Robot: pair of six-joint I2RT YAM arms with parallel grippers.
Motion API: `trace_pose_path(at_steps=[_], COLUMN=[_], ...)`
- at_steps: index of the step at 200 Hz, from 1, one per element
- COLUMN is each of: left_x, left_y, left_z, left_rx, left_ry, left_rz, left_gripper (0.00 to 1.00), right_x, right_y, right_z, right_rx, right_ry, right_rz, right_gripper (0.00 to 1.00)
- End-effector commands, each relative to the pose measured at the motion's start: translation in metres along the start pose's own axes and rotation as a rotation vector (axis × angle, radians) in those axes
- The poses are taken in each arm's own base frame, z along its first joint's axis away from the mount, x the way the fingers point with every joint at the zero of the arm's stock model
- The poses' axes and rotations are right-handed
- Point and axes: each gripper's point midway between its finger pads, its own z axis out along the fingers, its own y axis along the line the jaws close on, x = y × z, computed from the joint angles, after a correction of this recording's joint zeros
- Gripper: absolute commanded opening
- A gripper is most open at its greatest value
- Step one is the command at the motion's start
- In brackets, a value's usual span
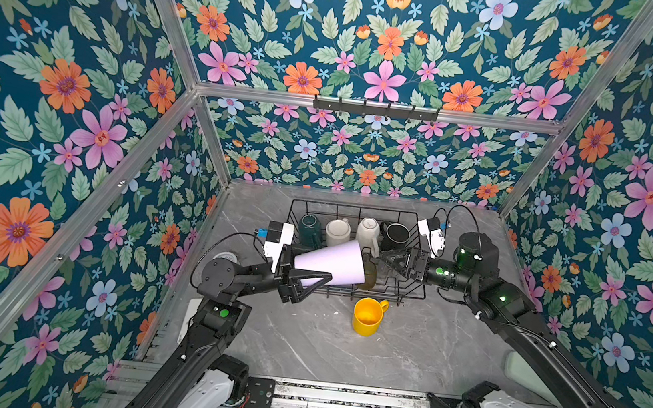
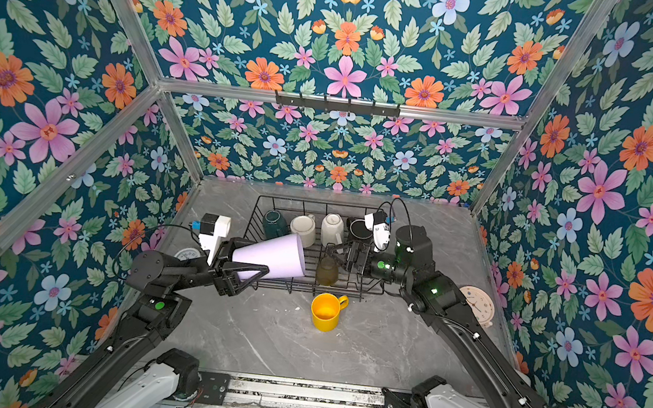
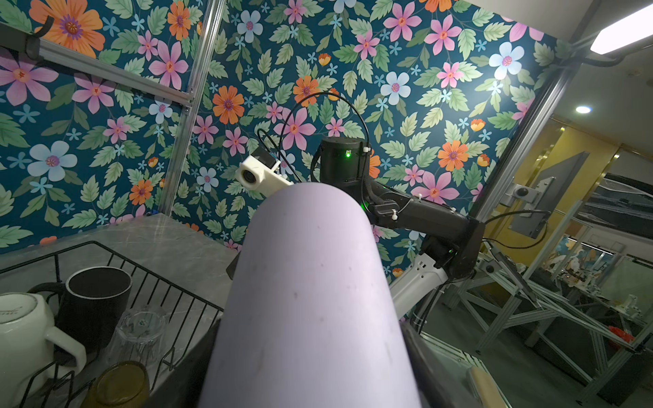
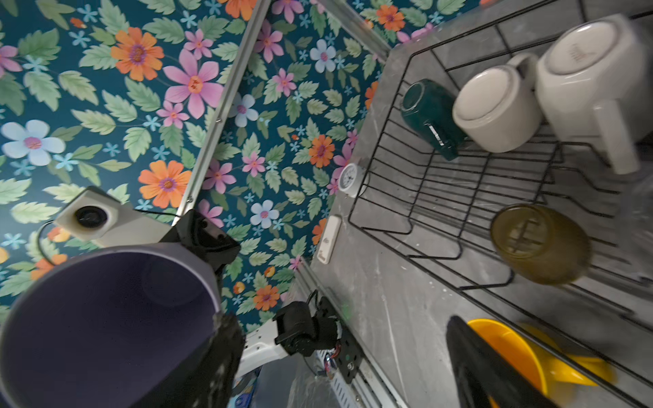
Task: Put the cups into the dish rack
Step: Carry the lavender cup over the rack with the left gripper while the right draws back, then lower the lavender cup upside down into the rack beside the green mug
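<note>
My left gripper point(image 1: 304, 271) point(image 3: 311, 371) is shut on the lilac tumbler point(image 1: 330, 262) point(image 2: 268, 255) point(image 3: 307, 282). It holds the tumbler on its side above the left front of the dish rack point(image 1: 358, 207) point(image 4: 424, 197). In the rack stand a teal mug point(image 1: 310, 230), a cream mug point(image 1: 337, 231), a white mug point(image 1: 368, 231), a black mug point(image 1: 396, 236), an olive glass point(image 1: 369, 275) point(image 4: 540, 243) and a clear glass point(image 3: 141, 328), all upside down or tipped. My right gripper point(image 1: 387, 258) point(image 4: 342, 321) hangs open and empty over the rack's right side. A yellow mug point(image 1: 367, 316) point(image 2: 326, 312) stands upright on the table before the rack.
A white round clock point(image 2: 187, 254) point(image 4: 349, 178) lies left of the rack and a beige clock point(image 2: 476, 306) leans at the right wall. A black hook rail point(image 1: 375, 109) hangs on the back wall. Floral walls close in three sides of the grey marble table point(image 1: 300, 348).
</note>
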Motion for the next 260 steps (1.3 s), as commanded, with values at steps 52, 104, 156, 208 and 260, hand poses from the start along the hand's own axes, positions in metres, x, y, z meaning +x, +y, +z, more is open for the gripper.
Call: trace_pose_path(at_steps=[52, 104, 156, 208, 260], left_x=[0.001, 0.000, 0.014, 0.030, 0.045], left_y=[0.040, 0.084, 0.122, 0.154, 0.181], left_z=[-0.003, -0.028, -0.049, -0.065, -0.067], left_rx=[-0.264, -0.631, -0.867, -1.041, -1.124], left_ry=[0.086, 0.223, 0.351, 0.500, 0.611], left_rz=[0.001, -0.060, -0.163, -0.241, -0.258], left_gripper=[0.00, 0.00, 0.00, 0.00, 0.00], right_x=[-0.005, -0.006, -0.006, -0.003, -0.001], right_y=[-0.027, -0.032, -0.035, -0.041, -0.044], right_z=[-0.011, -0.015, -0.015, -0.013, -0.012], right_rx=[0.165, 0.202, 0.217, 0.232, 0.242], right_ry=[-0.063, -0.073, -0.070, -0.060, -0.051], right_rz=[-0.070, -0.083, -0.083, -0.079, -0.079], right_gripper=[0.99, 0.99, 0.99, 0.99, 0.99])
